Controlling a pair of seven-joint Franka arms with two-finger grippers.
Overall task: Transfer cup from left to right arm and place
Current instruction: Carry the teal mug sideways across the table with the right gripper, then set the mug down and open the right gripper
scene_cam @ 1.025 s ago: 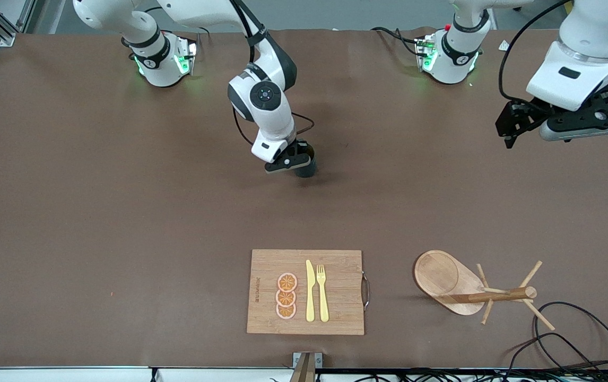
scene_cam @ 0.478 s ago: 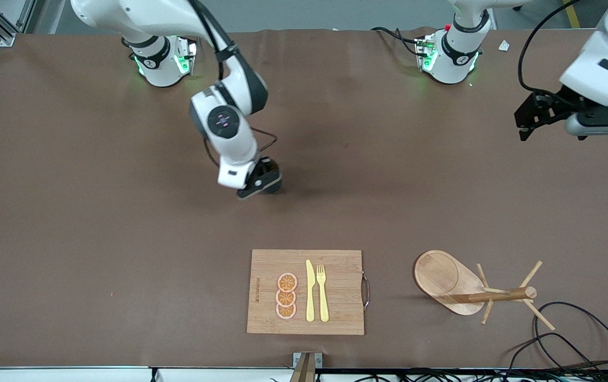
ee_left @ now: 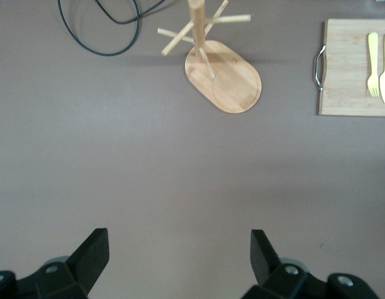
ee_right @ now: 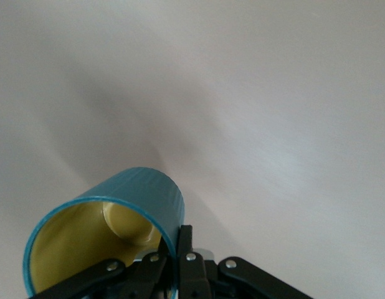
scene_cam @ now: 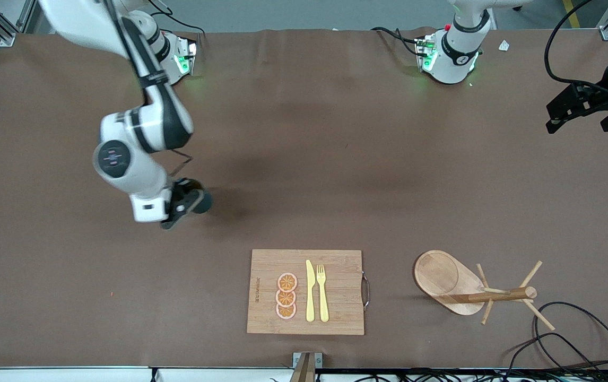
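1. Right tool (scene_cam: 184, 204) pinched the cup (scene_cam: 200, 200) by its wall, fingers pressed together on the rim, one inside, one outside; the cup hung at the tool's tip over bare counter (scene_cam: 70, 265) toward the right arm's end.
2. Cup's long axis lay tilted, mouth toward the wrist camera.
3. Left tool (scene_cam: 582, 109) spread wide, empty, waiting well apart; right arm nearer.
4. Cutting board (scene_cam: 306, 292) carried printed lettering, unreadable.

Even overhead light, soft shadows, motion-blurred background
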